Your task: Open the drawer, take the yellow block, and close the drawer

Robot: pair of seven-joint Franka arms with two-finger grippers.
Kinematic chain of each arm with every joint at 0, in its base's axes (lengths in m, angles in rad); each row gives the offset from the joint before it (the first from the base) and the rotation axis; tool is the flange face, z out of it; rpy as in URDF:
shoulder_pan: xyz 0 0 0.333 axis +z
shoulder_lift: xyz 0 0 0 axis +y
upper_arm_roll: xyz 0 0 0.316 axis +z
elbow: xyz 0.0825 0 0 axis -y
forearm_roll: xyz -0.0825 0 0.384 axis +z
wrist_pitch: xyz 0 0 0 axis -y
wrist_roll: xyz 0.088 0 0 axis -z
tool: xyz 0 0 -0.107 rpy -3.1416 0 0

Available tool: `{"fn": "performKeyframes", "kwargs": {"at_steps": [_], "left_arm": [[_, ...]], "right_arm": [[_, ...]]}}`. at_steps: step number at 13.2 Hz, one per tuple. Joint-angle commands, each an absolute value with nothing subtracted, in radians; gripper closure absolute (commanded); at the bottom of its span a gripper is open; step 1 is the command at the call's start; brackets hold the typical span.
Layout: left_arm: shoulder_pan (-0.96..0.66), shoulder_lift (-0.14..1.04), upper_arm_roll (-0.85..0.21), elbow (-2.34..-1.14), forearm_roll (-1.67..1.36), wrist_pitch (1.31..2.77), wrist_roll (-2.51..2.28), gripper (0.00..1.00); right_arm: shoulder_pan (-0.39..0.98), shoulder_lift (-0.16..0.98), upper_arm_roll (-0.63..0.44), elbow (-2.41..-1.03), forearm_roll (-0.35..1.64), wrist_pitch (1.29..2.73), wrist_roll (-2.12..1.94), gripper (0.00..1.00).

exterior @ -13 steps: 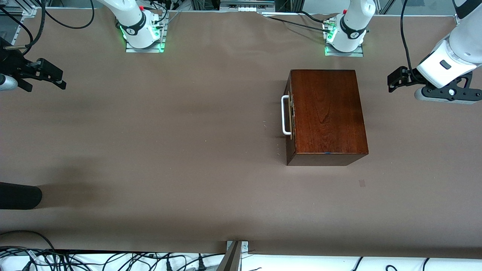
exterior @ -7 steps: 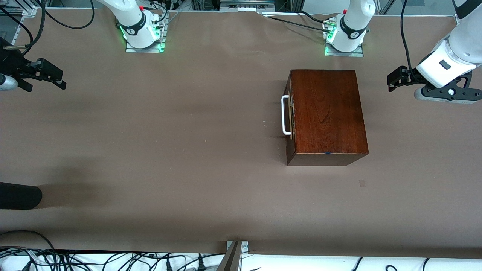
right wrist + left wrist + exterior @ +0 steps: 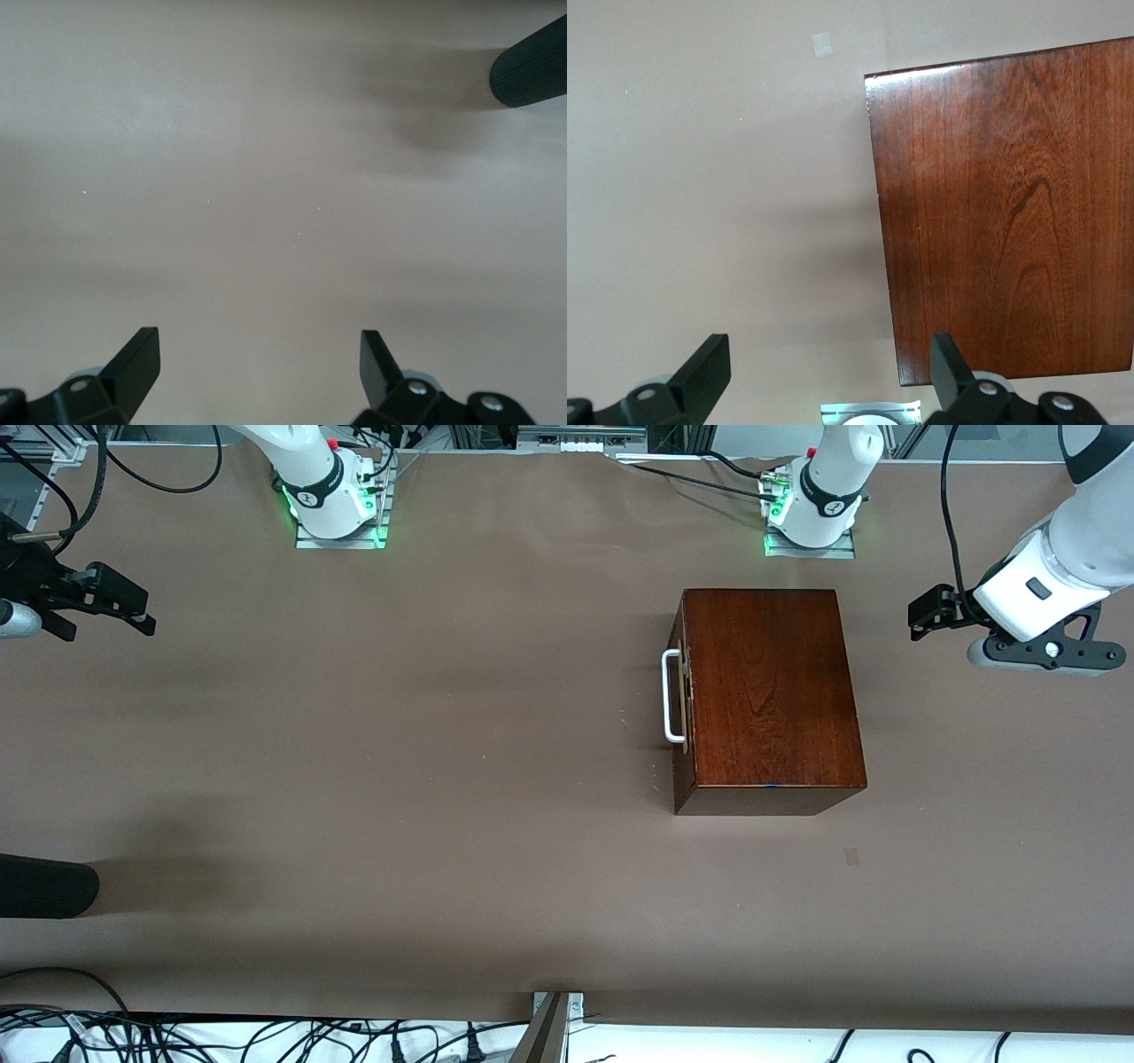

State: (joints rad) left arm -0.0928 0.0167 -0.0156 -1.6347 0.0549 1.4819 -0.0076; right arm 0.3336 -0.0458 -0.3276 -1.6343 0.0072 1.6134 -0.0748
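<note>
Our left gripper (image 3: 921,613) has crept a bit toward the box (image 3: 766,691), fingers spread; our right gripper (image 3: 120,607) waits, spread, over bare table; the drawer (image 3: 683,700) is shut; no block shows.

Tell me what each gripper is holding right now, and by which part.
Nothing is held. The left gripper is open over the table beside the wooden box; the right gripper is open over bare table at the right arm's end.
</note>
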Motion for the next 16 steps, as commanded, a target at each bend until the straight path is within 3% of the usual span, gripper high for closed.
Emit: {"fn": "performKeyframes", "kwargs": {"at_steps": [1, 11, 16], "left_arm": [[-0.1, 0.038, -0.014, -1.572, 0.037, 1.422, 0.009, 0.0], [-0.103, 0.06, -0.017, -1.568, 0.041, 1.39, 0.015, 0.0], [-0.104, 0.081, -0.181, -1.568, 0.04, 1.445, -0.058, 0.0]], "right_arm": [[0.33, -0.04, -0.324, -1.614, 0.005, 1.595, -0.08, 0.0], [0.33, -0.041, -0.324, -1.614, 0.005, 1.595, -0.08, 0.0], [0.33, -0.04, -0.324, -1.614, 0.005, 1.595, -0.08, 0.0]]}}
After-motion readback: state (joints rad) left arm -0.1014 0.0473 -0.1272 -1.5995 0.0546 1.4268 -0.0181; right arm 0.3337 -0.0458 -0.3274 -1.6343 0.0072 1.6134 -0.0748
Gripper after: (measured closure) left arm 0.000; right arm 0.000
